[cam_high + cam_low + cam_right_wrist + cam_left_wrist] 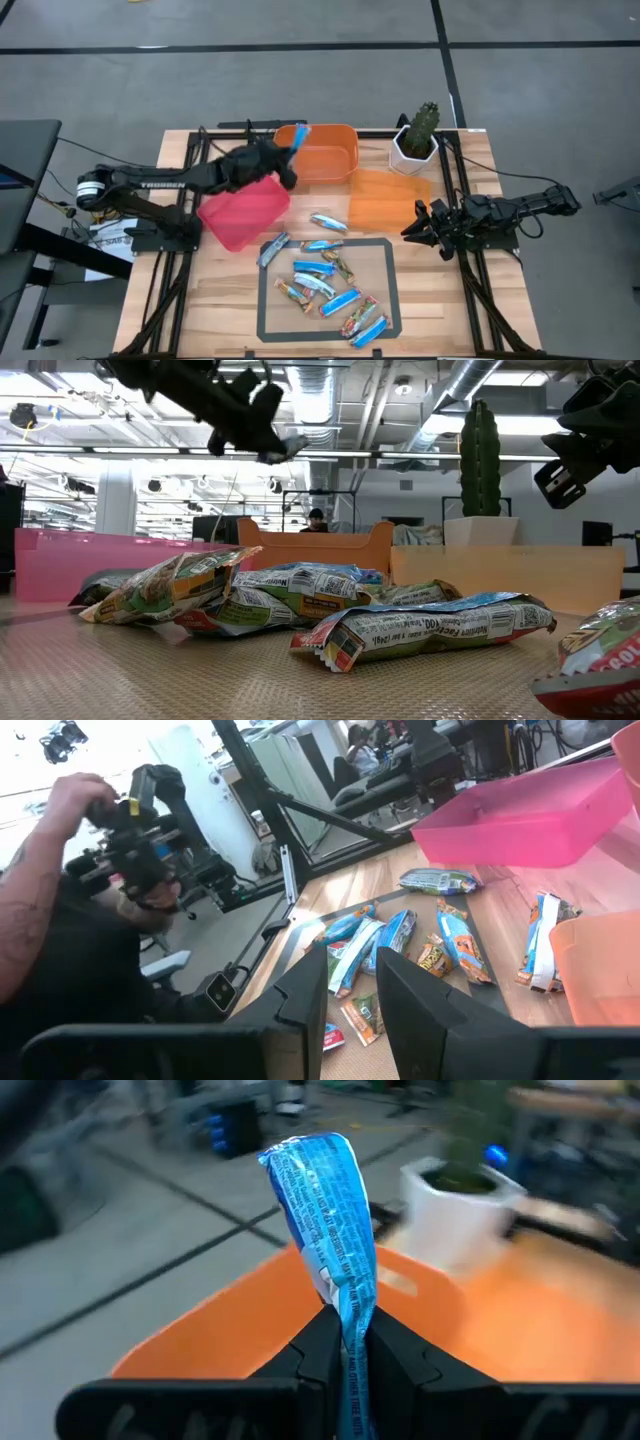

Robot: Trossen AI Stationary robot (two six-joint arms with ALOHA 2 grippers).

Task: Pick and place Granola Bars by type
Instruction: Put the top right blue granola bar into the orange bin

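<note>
Wooden table point(225, 290): left hand point(345, 1342) pinches blue bar point(325, 1210) upright over orange bin point(335, 165).

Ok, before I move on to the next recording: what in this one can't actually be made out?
- Inside of the orange bin: high view, the left gripper and its blue bar cover part of it; low view shows only its wall.
- Inside of the pink bin: low view, its wall hides it.
- Background behind the bar: left wrist view, blurred.
- Wrapper print on the piled bars: high view, too small.
- Right gripper: low view, cut off by the edge.
</note>
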